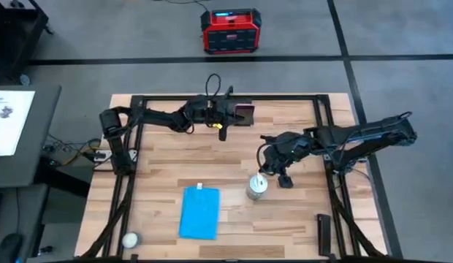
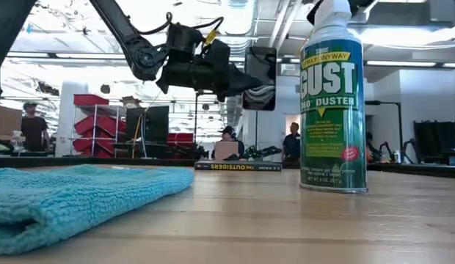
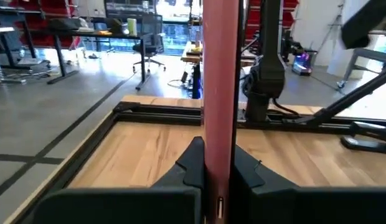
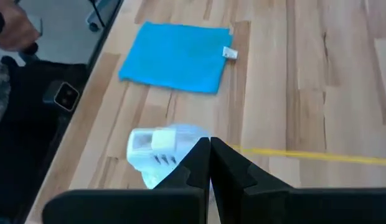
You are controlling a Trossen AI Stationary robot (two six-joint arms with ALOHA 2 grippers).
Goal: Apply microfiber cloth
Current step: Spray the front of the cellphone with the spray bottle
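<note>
**Cloth flat at near-centre; right arm closer, left arm busy with phone**

- Sky-blue rectangular microfiber cloth (image 1: 199,212) with a small white tag lies flat on the wooden slat table (image 1: 168,157), near-centre, slightly left of the midline. Long axis runs near-to-far; tag on the far edge. Nothing touches it.
- Just right of its far corner stands a green-and-white aerosol duster can (image 1: 257,186), upright, apart from the cloth.
- Right gripper (image 1: 265,169) hovers over the can's top; in the right wrist view its fingers (image 4: 208,163) are pressed together with nothing between them, white nozzle just beside the tips. The cloth lies to its left and nearer the front edge. Judgement: this is the nearer arm for a pick-up.
- Left gripper (image 1: 228,114) is at the far-centre of the table, raised, clamped on a thin pink-backed phone (image 3: 219,93) held edge-on. The cloth lies well apart from it, toward the near edge.
- Also present: thin dark book (image 2: 238,166) at the far side, black flat pad (image 1: 324,234) near-right, small round pale object (image 1: 129,239) near-left, red power unit (image 1: 229,30) on the floor beyond.
- Hard to make out: the phone's screen side; the cloth's near end in the low view is cut off; what the pale object is.
</note>
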